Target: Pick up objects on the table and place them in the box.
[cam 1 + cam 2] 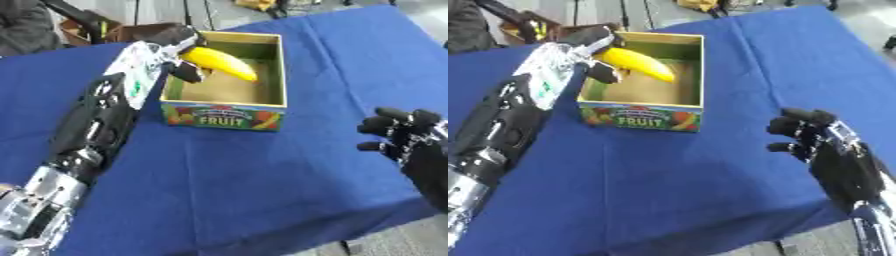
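The banana [220, 62] is in my left hand [179, 42], my fingers and thumb curled round its stem end at the far-left corner of the box [224, 116]. Its yellow body slants down and to the right over the open inside of the box, above the brown floor; I cannot tell whether the far tip already touches the floor or hangs just over it. My left arm runs up from the lower left corner across the blue tablecloth [262, 175] to reach that corner.

The box is a shallow cardboard tray with green inner walls and a printed front that reads FRUIT. Apart from the banana I see nothing inside it.

My right hand [811, 132] hovers at the right side, well apart from the box, fingers stretched out and holding nothing.

As for progress, I judge this piece nearly done: the banana is over the box and only needs lowering and letting go. On the cloth around the box I can make out no other loose object waiting to be picked up, so this may be the last item, though the table's far edge and left side are partly hidden by my arm.
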